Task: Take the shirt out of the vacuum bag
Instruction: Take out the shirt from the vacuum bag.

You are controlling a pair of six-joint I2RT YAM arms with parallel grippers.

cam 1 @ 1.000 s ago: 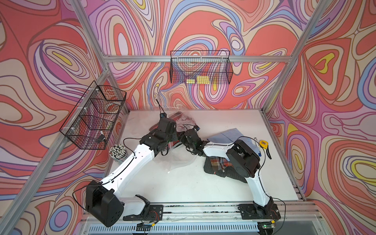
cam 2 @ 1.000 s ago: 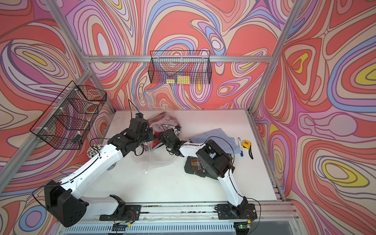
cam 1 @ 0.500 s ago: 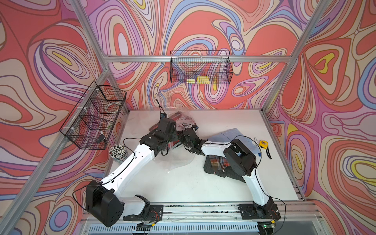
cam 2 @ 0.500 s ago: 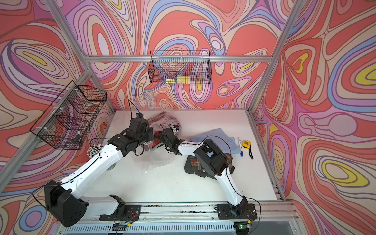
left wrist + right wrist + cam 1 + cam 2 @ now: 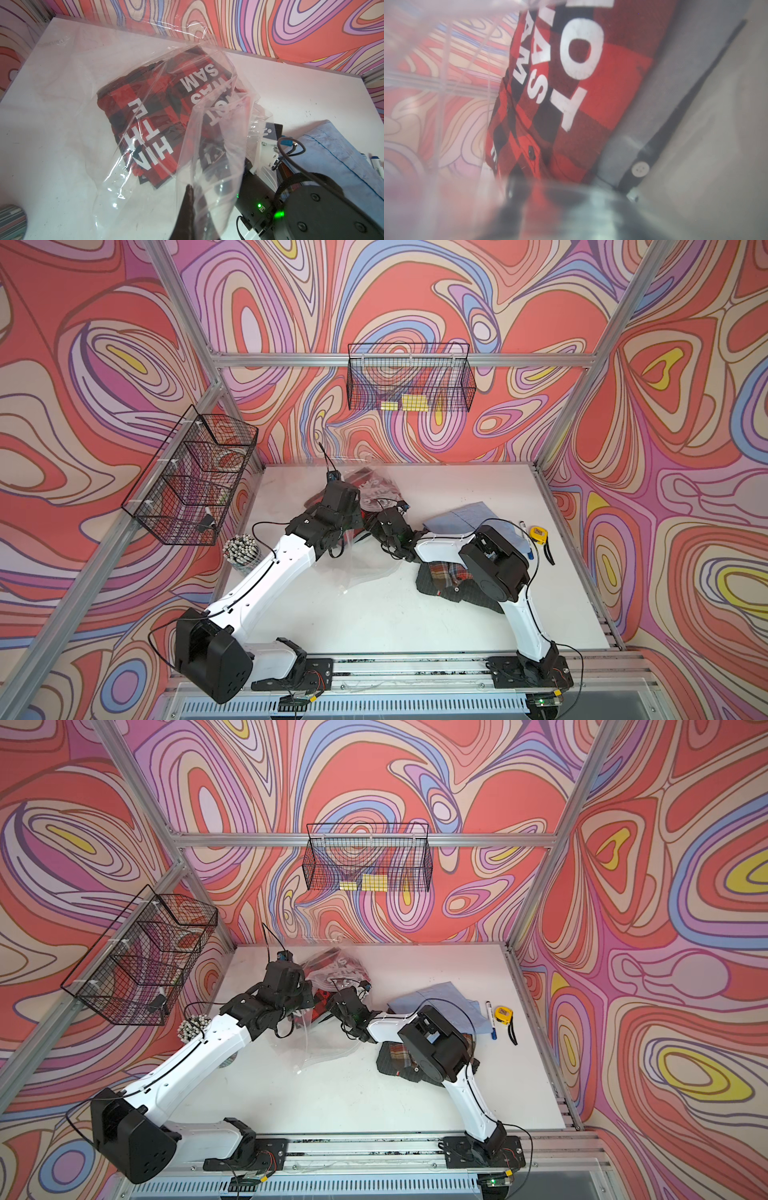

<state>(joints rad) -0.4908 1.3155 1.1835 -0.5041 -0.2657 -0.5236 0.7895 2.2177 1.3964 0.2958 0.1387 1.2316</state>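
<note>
While left jaws pinch one vacuum bag (image 5: 216, 145), one shirt (image 5: 149, 116) inside

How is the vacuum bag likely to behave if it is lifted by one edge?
Probably floppy: the vacuum bag film creases and sags where the left gripper pinches it. Likely slippery, being glossy. The folded plaid shirt inside may slide.

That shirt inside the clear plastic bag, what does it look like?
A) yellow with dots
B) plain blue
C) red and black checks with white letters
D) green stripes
C: through the clear vacuum bag, the shirt shows red-and-black checks with big white letters.
</note>
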